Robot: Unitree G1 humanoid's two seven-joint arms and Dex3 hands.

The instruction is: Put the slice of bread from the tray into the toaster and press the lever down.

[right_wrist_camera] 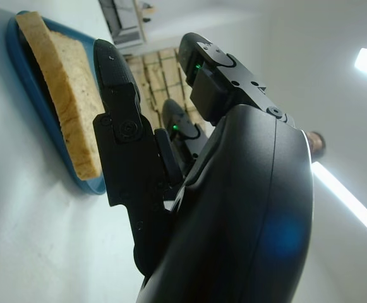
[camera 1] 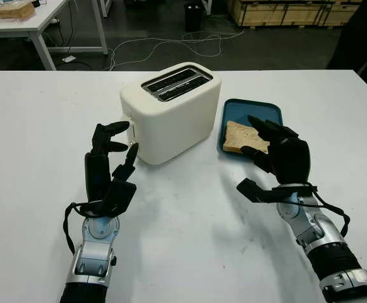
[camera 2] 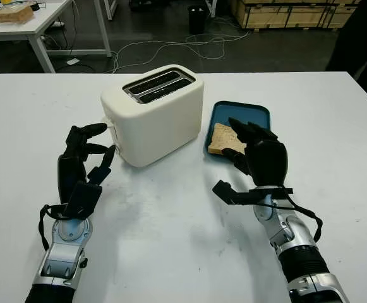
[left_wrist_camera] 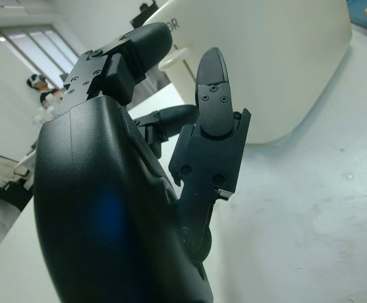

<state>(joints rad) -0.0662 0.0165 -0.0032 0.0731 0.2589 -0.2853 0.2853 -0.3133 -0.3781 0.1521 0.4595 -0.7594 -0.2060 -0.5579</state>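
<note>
A white two-slot toaster (camera 1: 170, 110) stands at the middle of the white table, slots empty. Its lever (left_wrist_camera: 174, 60) sticks out of the end that faces my left hand. A slice of bread (camera 1: 241, 136) lies flat in the blue tray (camera 1: 252, 107) just right of the toaster. My left hand (camera 1: 121, 140) is open beside the toaster's left end, fingertips close to the lever, holding nothing. My right hand (camera 1: 254, 151) is open over the tray's near edge, its fingers (right_wrist_camera: 117, 95) just above the bread (right_wrist_camera: 63, 95) and apart from it.
The table (camera 1: 189, 240) is bare in front of the toaster and between my arms. Beyond its far edge are another white table (camera 1: 25, 25) with a box, cables on the floor (camera 1: 164, 44), a black bin (camera 1: 194, 16) and wooden crates (camera 1: 284, 11).
</note>
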